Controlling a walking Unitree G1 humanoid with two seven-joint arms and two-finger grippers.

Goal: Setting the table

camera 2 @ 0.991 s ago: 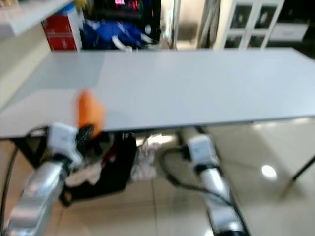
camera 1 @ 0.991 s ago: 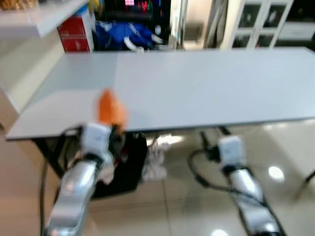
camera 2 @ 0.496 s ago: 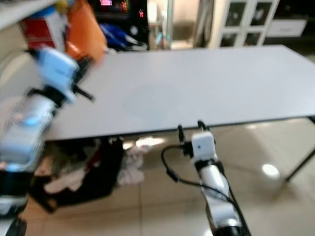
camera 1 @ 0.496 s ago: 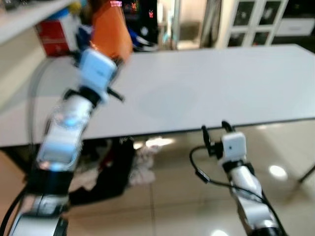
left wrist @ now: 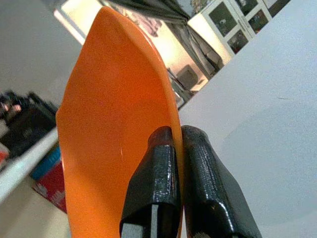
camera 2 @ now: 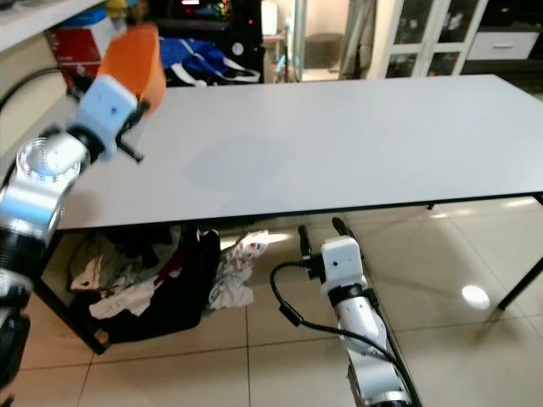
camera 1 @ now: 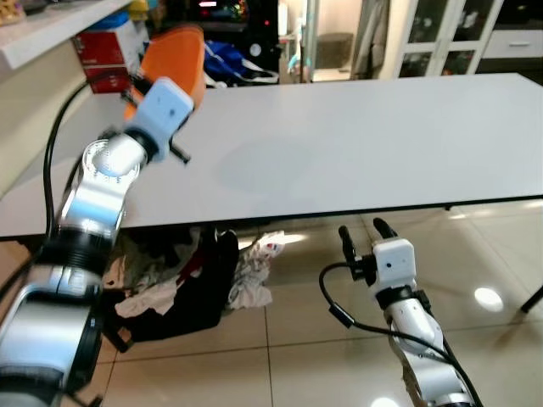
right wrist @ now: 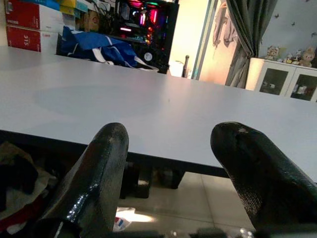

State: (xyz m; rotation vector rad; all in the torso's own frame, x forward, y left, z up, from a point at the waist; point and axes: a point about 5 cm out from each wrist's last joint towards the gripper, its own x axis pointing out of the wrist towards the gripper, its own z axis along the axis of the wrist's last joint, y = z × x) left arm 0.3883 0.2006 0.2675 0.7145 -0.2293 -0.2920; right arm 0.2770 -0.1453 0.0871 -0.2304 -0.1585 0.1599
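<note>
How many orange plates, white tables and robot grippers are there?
Orange plate: 1, clamped in the left gripper
White table: 1
Robot grippers: 2, counting the open right gripper
Total: 4

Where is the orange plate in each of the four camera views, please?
Left eye view: orange plate upper left, above the table's far left corner, held by the left gripper.
Right eye view: upper left, over the same corner.
Left wrist view: large, at centre-left, pinched between the black fingers.
Right wrist view: not in it.
Shared landmark: the white table.
</note>
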